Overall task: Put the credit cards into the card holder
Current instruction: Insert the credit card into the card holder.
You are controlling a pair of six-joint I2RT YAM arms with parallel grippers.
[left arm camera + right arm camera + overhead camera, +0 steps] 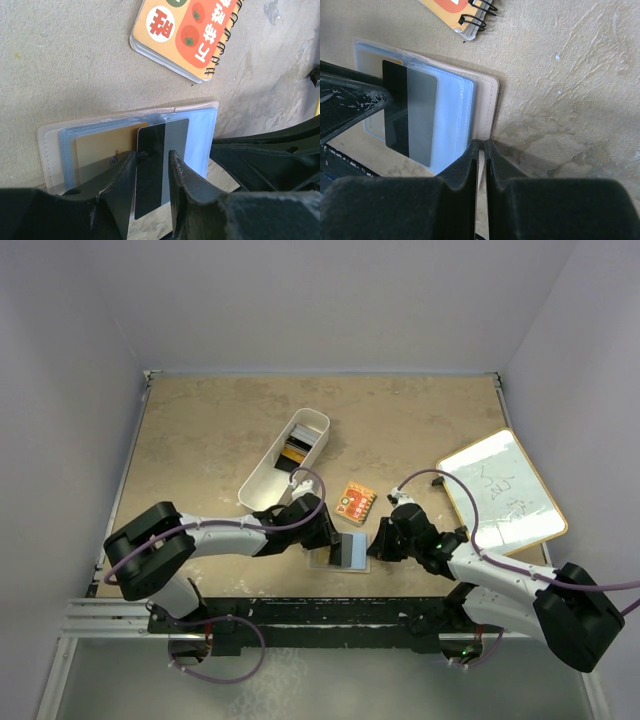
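Reaches in low from the near left with the left arm [225, 530], left gripper [152, 156] part open around a black-and-grey card [150, 170]. Leans in from the near right with the right arm [490, 573], right gripper [481, 146] pinched on the card holder [493, 95] at its right edge.

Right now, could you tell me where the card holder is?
In the top view, the card holder lies open by the near edge of the table, between the left gripper and right gripper, below the orange spiral notebook.

Tan table [200, 430] carries white bin [267, 462], orange notebook [356, 502], card holder [49, 155], whiteboard [502, 490].
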